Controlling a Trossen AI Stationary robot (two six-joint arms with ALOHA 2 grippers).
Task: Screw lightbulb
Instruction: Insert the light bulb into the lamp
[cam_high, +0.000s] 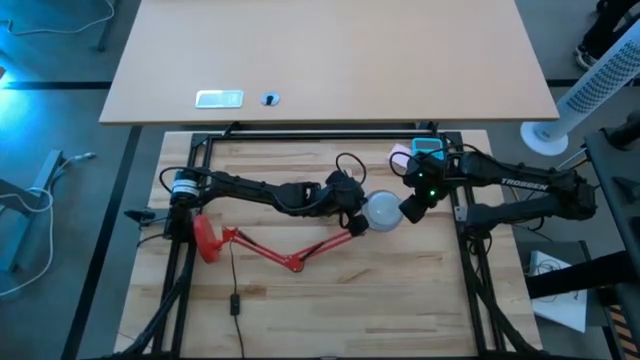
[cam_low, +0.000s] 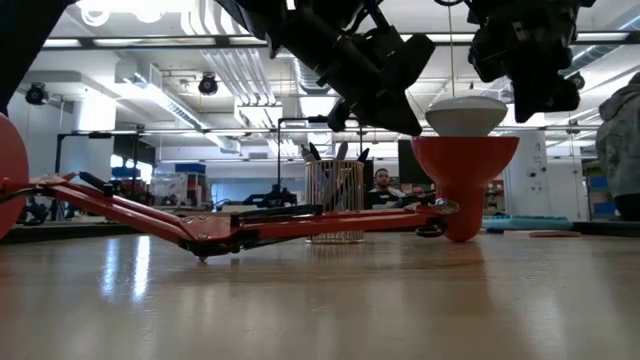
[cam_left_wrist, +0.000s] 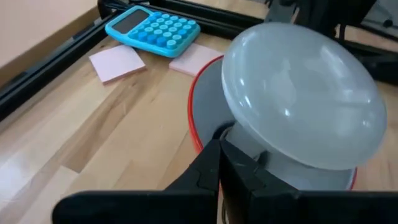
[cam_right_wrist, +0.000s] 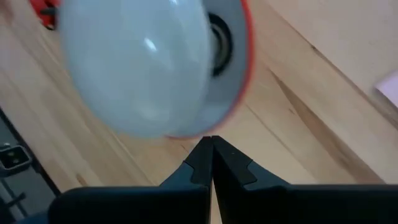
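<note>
A red desk lamp lies on the table, its base at the left and its cone shade at the centre, mouth up. The white lightbulb sits in the shade, dome up and tilted, with its grey neck low inside. In the right wrist view the dark socket hole shows beside the bulb. My left gripper is shut and reaches over the shade's rim on the table's left side. My right gripper is shut, just right of the shade and above it. My left gripper's shut fingers slant down from the table's left, over the shade's rim and under the bulb's dome. Their tips lie by the bulb's neck and the shade's inner wall. The fingers hide that spot, so I cannot tell whether they touch either.
A blue calculator and pink note pads lie at the far right, near the black frame rail. A wire pen holder stands behind the lamp's arm. The lamp's cord runs toward the near edge.
</note>
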